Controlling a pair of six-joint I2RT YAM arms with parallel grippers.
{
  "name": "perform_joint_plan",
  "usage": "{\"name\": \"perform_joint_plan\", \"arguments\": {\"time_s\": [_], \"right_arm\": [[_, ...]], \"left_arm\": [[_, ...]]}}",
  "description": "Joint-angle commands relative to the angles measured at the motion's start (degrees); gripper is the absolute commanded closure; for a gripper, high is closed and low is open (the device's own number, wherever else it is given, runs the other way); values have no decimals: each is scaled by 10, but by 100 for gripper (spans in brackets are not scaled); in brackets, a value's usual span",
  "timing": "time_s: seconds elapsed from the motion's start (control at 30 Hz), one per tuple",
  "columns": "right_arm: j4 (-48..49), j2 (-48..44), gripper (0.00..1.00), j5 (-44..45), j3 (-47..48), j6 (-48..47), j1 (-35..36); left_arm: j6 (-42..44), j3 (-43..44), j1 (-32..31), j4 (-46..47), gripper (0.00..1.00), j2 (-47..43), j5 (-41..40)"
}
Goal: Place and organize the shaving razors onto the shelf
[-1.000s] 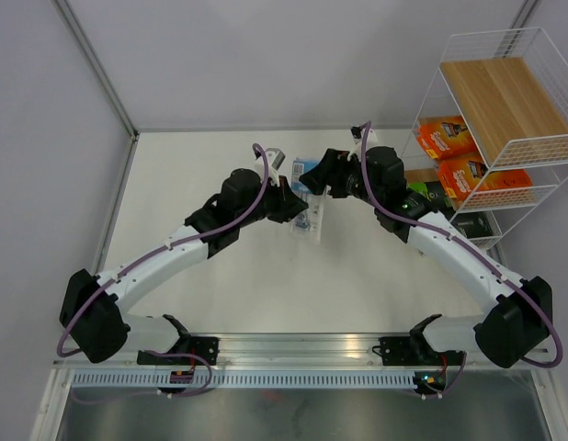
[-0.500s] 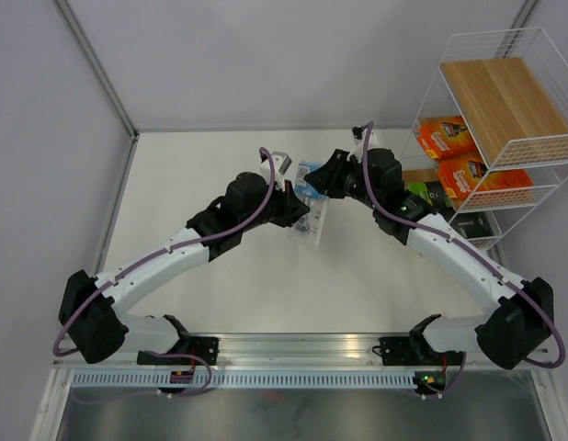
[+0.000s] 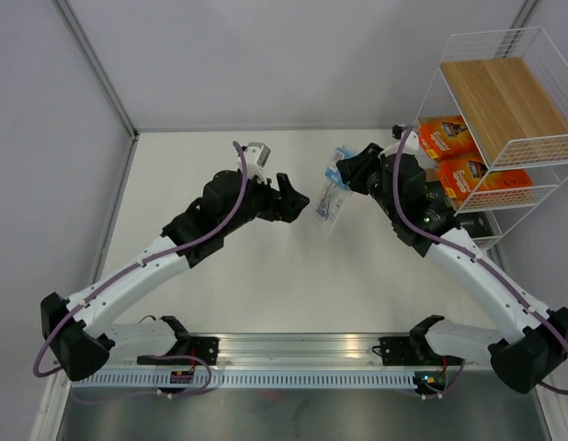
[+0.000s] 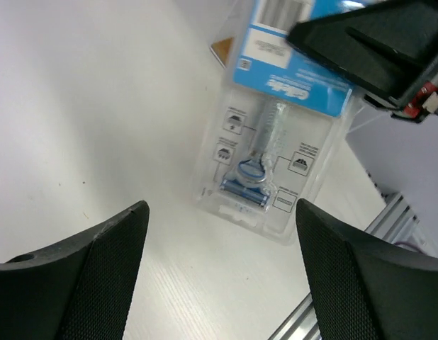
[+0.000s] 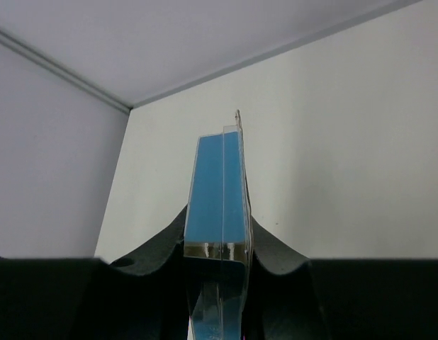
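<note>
My right gripper (image 3: 346,173) is shut on the top of a clear blister razor pack with a blue card (image 3: 332,198), which hangs tilted above the table. In the right wrist view the pack (image 5: 220,205) shows edge-on, pinched between the pads of the gripper (image 5: 219,249). My left gripper (image 3: 294,203) stands open just left of the pack, apart from it. Its wrist view shows the pack (image 4: 276,152) beyond the wide empty gap of the gripper (image 4: 219,283). Two orange packs (image 3: 447,138) (image 3: 480,176) lie on the shelf (image 3: 505,96). A black pack (image 3: 475,225) sits on a lower tier.
The white wire shelf stands at the table's far right, close behind my right forearm. A grey wall and a metal corner post (image 3: 96,60) bound the table on the left. An aluminium rail (image 3: 284,349) runs along the near edge.
The left gripper opened, let go of the blister pack and rose a little. The right gripper shut on the pack and carried it up and to the right.
</note>
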Motion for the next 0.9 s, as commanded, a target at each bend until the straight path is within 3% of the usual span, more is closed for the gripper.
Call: {"name": "perform_joint_plan", "arguments": {"time_s": [0.0,0.17,0.3,0.4,0.47,0.57,0.67,0.87], "right_arm": [[-9,-67,100,143,-5,10,0],[60,-97,100,139,-42,38,0],[80,-105,100,136,-43,40,0],[102,-114,100,160,-37,45,0],[118,-121,100,189,-48,65,0],[168,-139,100,204,-71,86,0],[186,-131,100,204,-62,85,0],[213,-106,99,177,-48,101,0]], "left_arm": [[-65,43,2,-46,11,-34,-74],[-216,57,42,-87,4,-36,-79],[-337,38,129,-70,4,-21,68],[-389,-11,159,29,5,-21,165],[-421,-63,170,168,5,-17,221],[-470,-82,170,274,7,18,287],[-491,-94,169,354,12,37,308],[-480,-67,169,407,14,77,326]]}}
